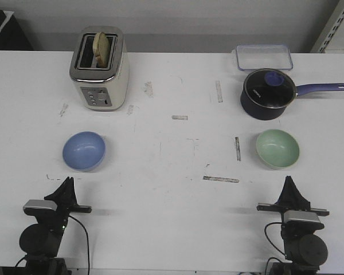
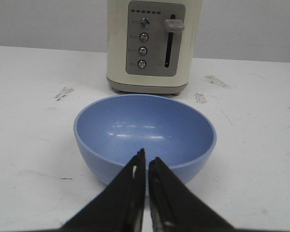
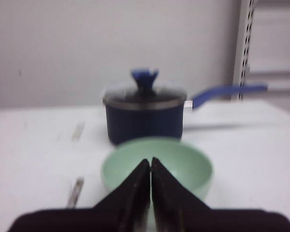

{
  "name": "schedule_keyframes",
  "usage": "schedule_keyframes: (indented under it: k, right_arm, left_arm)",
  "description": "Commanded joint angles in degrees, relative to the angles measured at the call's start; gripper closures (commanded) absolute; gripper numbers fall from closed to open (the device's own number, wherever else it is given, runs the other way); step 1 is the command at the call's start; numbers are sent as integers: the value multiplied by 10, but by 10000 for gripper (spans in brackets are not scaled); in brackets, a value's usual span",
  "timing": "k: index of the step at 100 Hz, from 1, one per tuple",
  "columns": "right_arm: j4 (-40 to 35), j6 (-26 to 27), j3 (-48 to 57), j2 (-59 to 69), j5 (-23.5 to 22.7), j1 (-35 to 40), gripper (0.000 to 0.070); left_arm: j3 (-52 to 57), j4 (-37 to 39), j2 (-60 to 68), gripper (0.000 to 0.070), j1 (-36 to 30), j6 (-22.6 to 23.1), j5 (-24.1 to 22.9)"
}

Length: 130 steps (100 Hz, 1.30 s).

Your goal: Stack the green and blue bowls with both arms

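Observation:
The blue bowl (image 1: 84, 150) sits upright and empty on the left of the white table; it fills the left wrist view (image 2: 145, 133). The mint green bowl (image 1: 277, 149) sits upright and empty on the right and shows in the right wrist view (image 3: 169, 164). My left gripper (image 1: 67, 183) is shut and empty, a short way in front of the blue bowl (image 2: 147, 159). My right gripper (image 1: 288, 182) is shut and empty, a short way in front of the green bowl (image 3: 151, 162).
A cream toaster (image 1: 100, 69) with a slice of toast stands behind the blue bowl. A dark navy saucepan (image 1: 269, 94) with a glass lid and long blue handle stands behind the green bowl. A clear plastic container (image 1: 264, 57) lies at the back right. Tape marks dot the table.

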Motion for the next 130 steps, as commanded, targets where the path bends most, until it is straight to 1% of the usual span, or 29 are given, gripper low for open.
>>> schedule_keyframes:
  k: [1, 8, 17, 33, 41, 44, 46, 58, 61, 65, 75, 89, 113, 121, 130]
  right_arm:
    - [16, 0, 49, 0, 0, 1, 700]
    - [0, -13, 105, 12, 1, 1, 700]
    - [-34, -14, 194, 51, 7, 1, 700]
    - [-106, -14, 365, 175, 6, 1, 700]
    - [-156, -11, 446, 246, -1, 1, 691]
    - [-178, -9, 475, 274, -2, 1, 667]
    - [-193, -8, 494, 293, -2, 1, 639]
    - [-280, -9, 591, 399, 0, 0, 382]
    - [-299, -11, 610, 423, 1, 0, 343]
    - [-321, -12, 631, 455, 2, -1, 318]
    - [-360, -12, 663, 527, 2, -12, 308]
    - [-394, -25, 666, 612, -8, -50, 307]
    - [-454, -28, 666, 762, -78, -128, 307]
    - [-462, -40, 666, 805, -91, -143, 307]
    - [-468, -57, 666, 847, -90, -150, 308]
  left_arm:
    - [-12, 6, -1, 698, 0, 1, -1]
    - [-12, 6, -1, 698, 0, 1, -1]
    - [-12, 6, -1, 698, 0, 1, -1]
    - [-12, 6, -1, 698, 0, 1, -1]
    - [-12, 6, -1, 698, 0, 1, -1]
    - [-12, 6, -1, 698, 0, 1, -1]
    - [-12, 6, -1, 698, 0, 1, -1]
    - [-12, 6, -1, 698, 0, 1, -1]
    - [-12, 6, -1, 698, 0, 1, -1]
    - [-12, 6, -1, 698, 0, 1, -1]
    - [-12, 6, -1, 698, 0, 1, -1]
    - [-12, 6, -1, 698, 0, 1, -1]
    - [-12, 6, -1, 698, 0, 1, -1]
    - [-12, 6, -1, 698, 0, 1, -1]
    - [-12, 6, -1, 698, 0, 1, -1]
